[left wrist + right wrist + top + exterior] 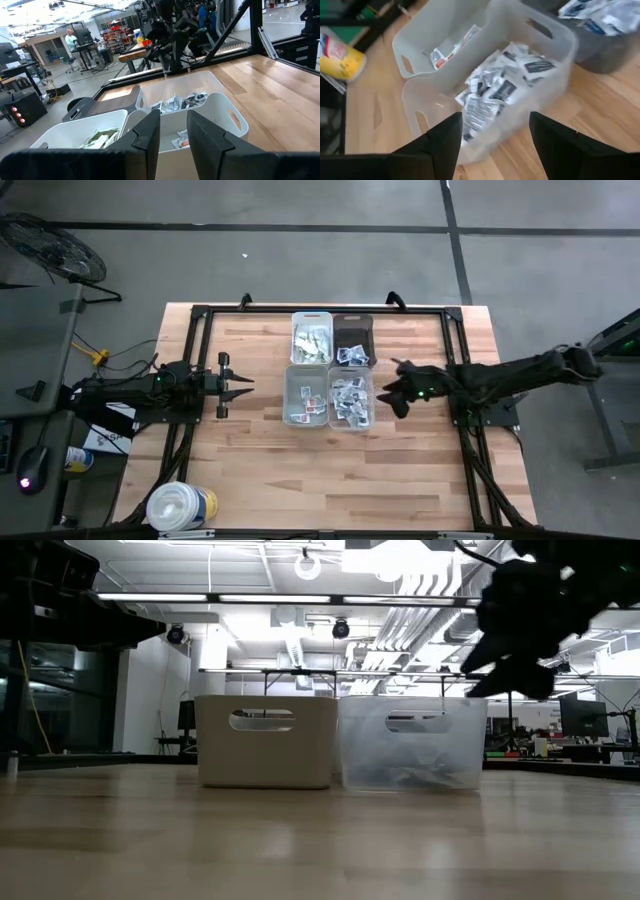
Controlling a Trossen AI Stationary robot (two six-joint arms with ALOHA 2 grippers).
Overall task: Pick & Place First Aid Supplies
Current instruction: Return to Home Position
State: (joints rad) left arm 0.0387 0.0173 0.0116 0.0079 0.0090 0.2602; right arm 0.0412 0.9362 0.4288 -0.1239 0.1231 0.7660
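Note:
The first aid supplies are small flat packets lying in four bins in the table's middle. A heap of white packets with dark print [495, 90] fills the clear near-right bin [350, 398]. A few lie in the near-left bin [305, 395], greenish ones in the far-left white bin [311, 337], and more in the dark far-right bin [352, 340]. My right gripper [495, 145] hangs open, tilted down, just right of and above the clear bin, with nothing between its fingers. My left gripper [240, 388] waits open, pointing level, left of the bins.
A big white round tub [183, 507] with a yellow-blue label stands at the table's near left corner. A black frame [200, 320] runs along the table's left, far and right sides. Bare wood lies in front of the bins [320, 830].

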